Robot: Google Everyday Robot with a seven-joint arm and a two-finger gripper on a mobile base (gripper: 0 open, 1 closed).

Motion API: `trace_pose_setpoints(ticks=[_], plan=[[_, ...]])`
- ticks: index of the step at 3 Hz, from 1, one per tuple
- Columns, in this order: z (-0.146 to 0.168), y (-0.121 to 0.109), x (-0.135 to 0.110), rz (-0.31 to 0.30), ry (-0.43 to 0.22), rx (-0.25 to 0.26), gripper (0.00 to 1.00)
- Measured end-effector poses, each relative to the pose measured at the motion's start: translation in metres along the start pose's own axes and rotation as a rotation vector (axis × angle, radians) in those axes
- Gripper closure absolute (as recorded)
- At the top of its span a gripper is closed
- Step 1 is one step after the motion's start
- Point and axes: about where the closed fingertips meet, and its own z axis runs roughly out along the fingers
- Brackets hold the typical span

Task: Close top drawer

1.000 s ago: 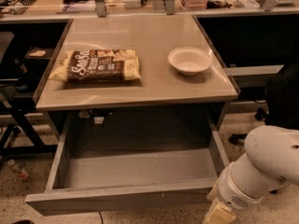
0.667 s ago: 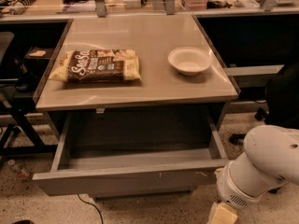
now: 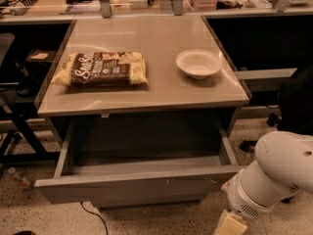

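Notes top drawer (image 3: 132, 189) standing well out past desk (image 3: 161, 35) edge, gripper (image 3: 231, 224) low by its right corner over floor (image 3: 161, 220), grip indeterminable.

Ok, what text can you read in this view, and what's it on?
Snack bag on the desk top: big white script starting "S", the rest too blurred to read; small print unreadable.
Bowl: no text.
Top drawer front: scuff marks only, no label.
Gripper, bottom right below the drawer front's right end: no text visible.
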Motion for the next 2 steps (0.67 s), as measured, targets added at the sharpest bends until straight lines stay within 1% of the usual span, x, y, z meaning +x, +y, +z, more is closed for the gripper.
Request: trace_pose_setpoints(ticks=[2], plan=[[0.0000,0.0000,-0.0001,0.000,0.000,0.000,0.66]])
